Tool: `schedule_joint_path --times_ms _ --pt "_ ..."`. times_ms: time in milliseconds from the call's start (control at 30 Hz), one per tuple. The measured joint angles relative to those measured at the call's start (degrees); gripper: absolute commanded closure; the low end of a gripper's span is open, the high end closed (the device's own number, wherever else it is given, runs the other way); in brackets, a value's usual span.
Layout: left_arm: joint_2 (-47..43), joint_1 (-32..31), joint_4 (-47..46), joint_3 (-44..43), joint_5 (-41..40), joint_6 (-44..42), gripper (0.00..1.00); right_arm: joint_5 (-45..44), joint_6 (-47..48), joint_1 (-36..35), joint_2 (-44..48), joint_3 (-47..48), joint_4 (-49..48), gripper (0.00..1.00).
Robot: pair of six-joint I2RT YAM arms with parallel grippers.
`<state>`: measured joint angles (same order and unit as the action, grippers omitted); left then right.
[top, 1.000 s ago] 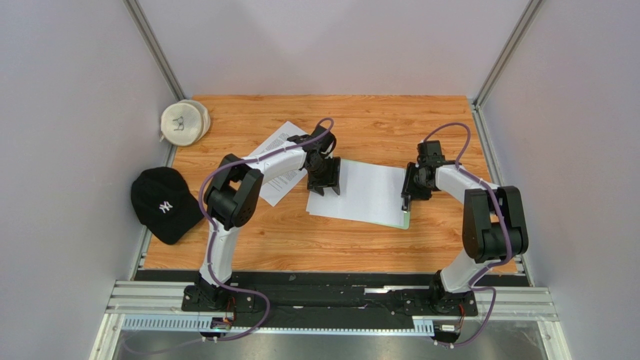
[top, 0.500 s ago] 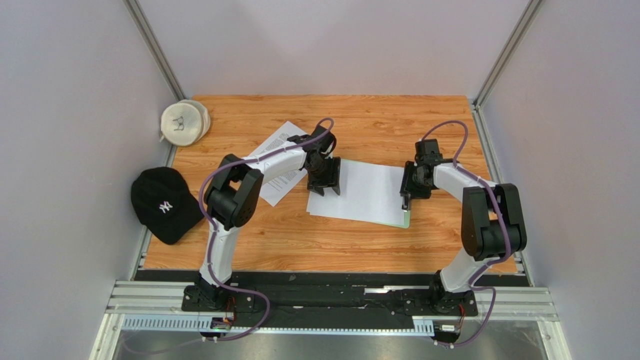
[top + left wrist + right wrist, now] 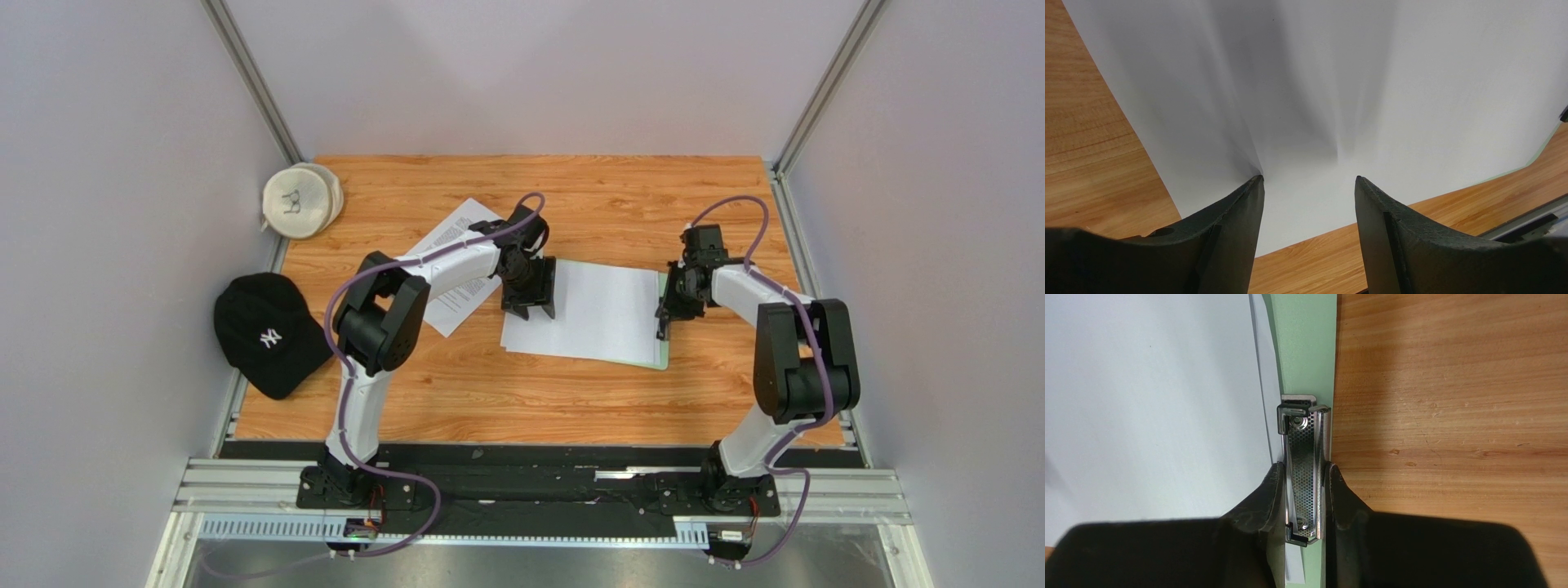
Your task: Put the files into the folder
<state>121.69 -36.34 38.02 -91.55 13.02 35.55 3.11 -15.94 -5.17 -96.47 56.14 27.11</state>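
Observation:
The files (image 3: 586,312), white sheets, lie stacked on the pale green folder (image 3: 664,355), which shows only as a strip along their right edge. My left gripper (image 3: 530,303) is open, with its fingertips (image 3: 1254,184) resting on the left part of the top sheet (image 3: 1352,79). My right gripper (image 3: 666,316) is shut on the folder's metal clip (image 3: 1304,450) at the right short edge of the green board (image 3: 1303,343). The sheets' edge (image 3: 1155,404) lies just left of the clip. Another printed sheet (image 3: 444,260) lies under my left arm, off the folder.
A black cap (image 3: 264,333) lies at the table's left edge. A white round object (image 3: 301,199) sits in the back left corner. Walls enclose the table on the left, the back and the right.
My right gripper has shifted slightly at the clip, and more of the folder's green right edge shows. The left arm and the sheets have not moved.

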Motion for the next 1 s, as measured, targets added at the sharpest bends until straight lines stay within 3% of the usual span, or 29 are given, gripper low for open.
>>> schedule_joint_path --times_ms 867,1000 --pt "2.1 0.4 4.6 -3.5 -0.9 -0.1 0.35 21.0 -1.9 9.3 2.3 -9.3 -16.4 1.0" --pt "2.4 0.3 5.5 -4.3 -1.4 0.0 0.41 21.9 -2.1 9.6 2.3 -9.7 -17.2 1.0"
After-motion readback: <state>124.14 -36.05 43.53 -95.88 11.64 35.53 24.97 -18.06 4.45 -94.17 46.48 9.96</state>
